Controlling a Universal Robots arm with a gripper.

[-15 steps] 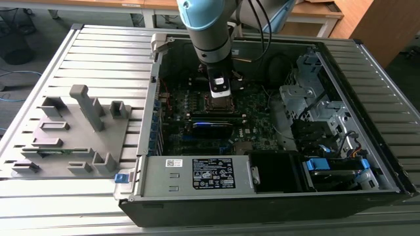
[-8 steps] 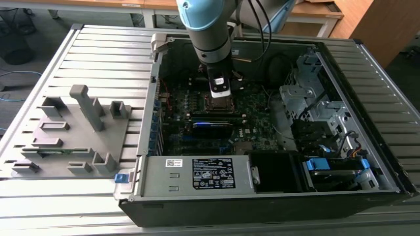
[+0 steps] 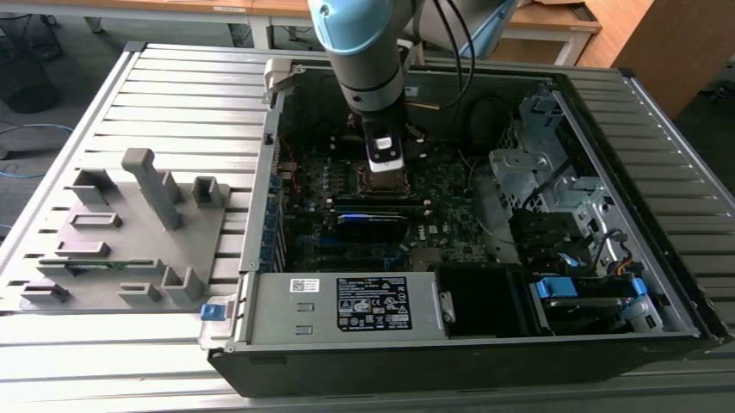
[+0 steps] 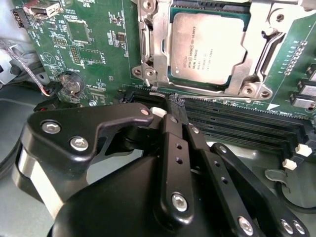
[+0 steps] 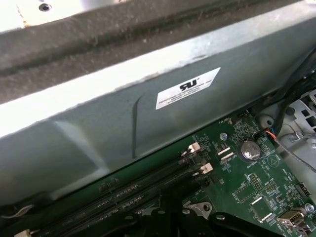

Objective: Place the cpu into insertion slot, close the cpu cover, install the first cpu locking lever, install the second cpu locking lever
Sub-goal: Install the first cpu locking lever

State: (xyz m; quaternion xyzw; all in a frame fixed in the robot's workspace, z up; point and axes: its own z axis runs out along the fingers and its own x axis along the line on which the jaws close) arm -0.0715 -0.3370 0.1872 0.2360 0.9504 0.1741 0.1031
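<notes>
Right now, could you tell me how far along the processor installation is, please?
Done: the chip is seated on the board, and the metal cover lies flat around it. In hand: nothing; the gripper's fingers look shut and empty, next to the memory slots. Left: the locking levers lie alongside the cover, but I cannot tell whether either is latched.
</notes>
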